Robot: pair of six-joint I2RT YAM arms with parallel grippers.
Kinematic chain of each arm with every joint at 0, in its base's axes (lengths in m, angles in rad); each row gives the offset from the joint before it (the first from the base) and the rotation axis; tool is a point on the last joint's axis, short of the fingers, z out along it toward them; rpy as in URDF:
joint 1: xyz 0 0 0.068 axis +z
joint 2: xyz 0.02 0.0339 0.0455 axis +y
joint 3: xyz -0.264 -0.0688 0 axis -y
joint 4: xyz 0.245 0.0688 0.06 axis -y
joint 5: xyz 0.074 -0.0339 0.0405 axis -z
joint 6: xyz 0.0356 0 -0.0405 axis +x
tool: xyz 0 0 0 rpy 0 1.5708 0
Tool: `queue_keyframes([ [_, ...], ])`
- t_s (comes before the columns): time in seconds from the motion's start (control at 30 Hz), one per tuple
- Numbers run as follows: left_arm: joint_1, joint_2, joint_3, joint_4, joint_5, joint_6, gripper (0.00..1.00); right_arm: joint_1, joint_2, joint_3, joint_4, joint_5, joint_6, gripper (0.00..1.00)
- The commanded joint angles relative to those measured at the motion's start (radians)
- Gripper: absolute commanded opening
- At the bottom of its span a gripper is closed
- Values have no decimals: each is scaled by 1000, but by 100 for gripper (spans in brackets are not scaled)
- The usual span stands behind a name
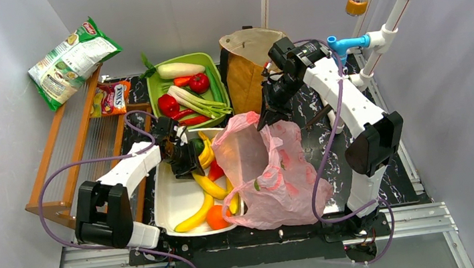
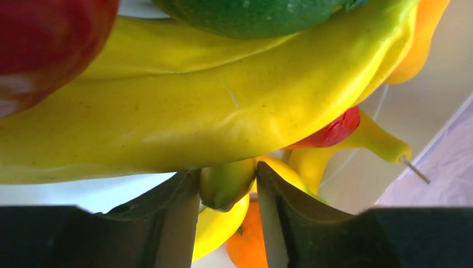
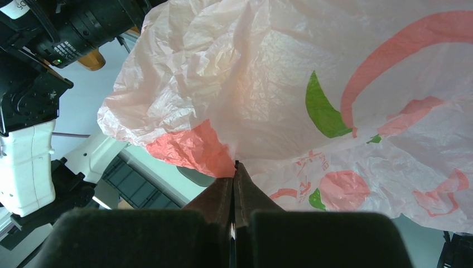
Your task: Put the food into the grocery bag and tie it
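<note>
Dark marbled bench (image 1: 325, 107): right claw (image 1: 267, 122) pinches the grocery bag (image 1: 269, 171) rim up, beside a white tray (image 1: 175, 202). Left claw (image 2: 227, 192), part-open, straddles a banana tip (image 2: 223, 184); so shallow a hold may slip.

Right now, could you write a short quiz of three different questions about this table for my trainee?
1. True or false: the right tool is pinching the pink bag.
2. The left tool is over which container: A) the white tray, B) the green basket, C) the brown paper bag?
3. Fill in: between the left tool's fingers is the tip of a ___.

Key: 1 true; 2 A; 3 banana.
</note>
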Motion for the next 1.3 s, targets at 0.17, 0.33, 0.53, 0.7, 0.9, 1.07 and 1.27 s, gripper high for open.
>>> queue_keyframes([
  [0.17,5,-28,42,-11,68,29,11,-17,-8,41,-37,7,12,1],
  [0.33,5,-100,148,-156,50,54,0,-17,-5,44,-31,4,22,1],
  [0.53,2,-219,262,-354,-24,51,0,-18,16,77,-27,-24,31,1],
  [0.7,-7,-284,316,-431,-21,-25,0,-19,36,95,-28,-42,36,1],
  [0.9,-9,-249,461,-547,-119,-137,0,-19,55,118,-32,-71,42,1],
  [1.07,-66,-197,564,-554,-191,-241,0,-20,58,122,-21,-98,59,1],
  [1.27,-218,-99,667,-545,-303,-293,0,-21,38,85,8,-115,78,1],
])
